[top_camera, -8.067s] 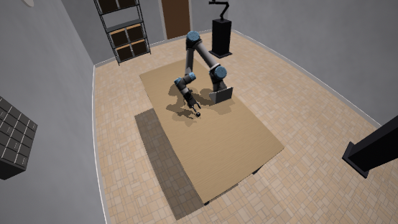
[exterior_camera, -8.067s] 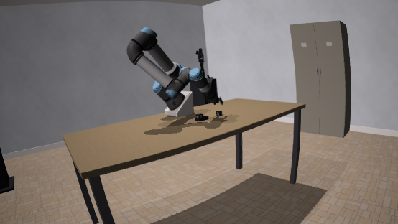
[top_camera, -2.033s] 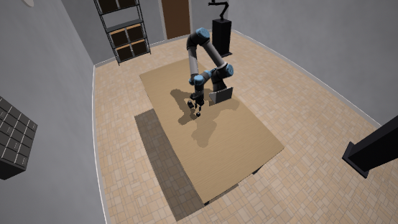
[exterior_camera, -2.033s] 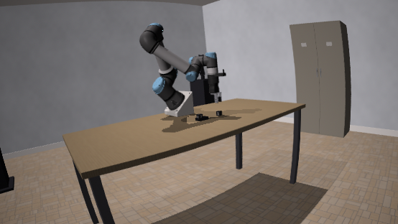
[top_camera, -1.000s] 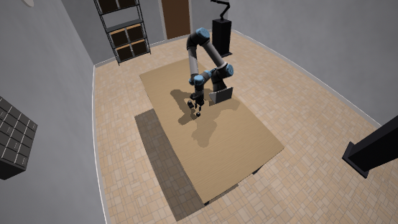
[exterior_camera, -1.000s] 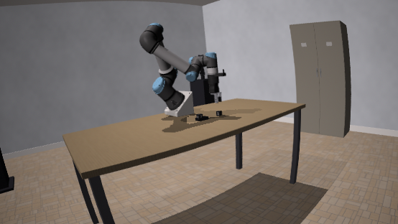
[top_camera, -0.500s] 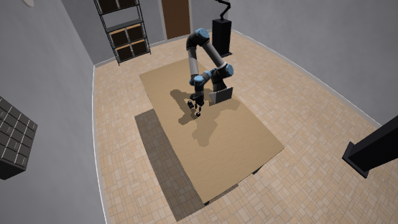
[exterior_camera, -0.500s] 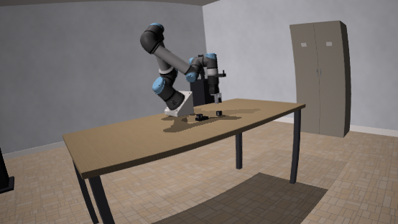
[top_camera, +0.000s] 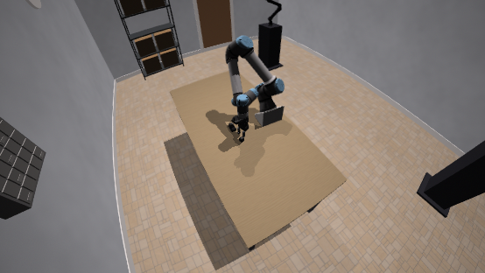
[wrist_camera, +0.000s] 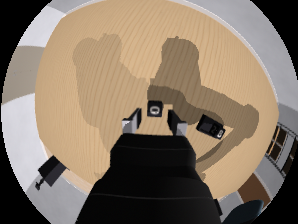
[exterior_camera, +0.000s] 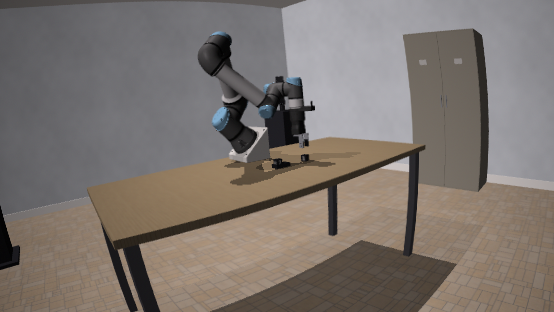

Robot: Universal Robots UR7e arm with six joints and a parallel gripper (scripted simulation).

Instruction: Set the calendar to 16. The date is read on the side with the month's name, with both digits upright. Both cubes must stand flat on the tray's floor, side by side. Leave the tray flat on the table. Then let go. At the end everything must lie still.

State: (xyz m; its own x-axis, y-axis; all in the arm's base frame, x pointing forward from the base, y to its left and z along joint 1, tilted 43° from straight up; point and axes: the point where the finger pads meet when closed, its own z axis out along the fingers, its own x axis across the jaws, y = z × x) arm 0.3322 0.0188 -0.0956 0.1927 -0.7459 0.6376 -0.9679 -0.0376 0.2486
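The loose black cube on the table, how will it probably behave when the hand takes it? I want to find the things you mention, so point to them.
The loose black cube (wrist_camera: 154,108) (exterior_camera: 305,158) is probably stiff, since its outline looks square and its edges straight. It seems unlikely to roll, as it appears to rest flat on the table (exterior_camera: 200,200) (top_camera: 280,188) (wrist_camera: 135,30), though a push might slide it.

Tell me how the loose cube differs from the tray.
Seen from the wrist, the loose cube looks squarish, while the tray is oblong. The loose cube sits square to that view; the tray lies slanted. Both are black and rest on the table.
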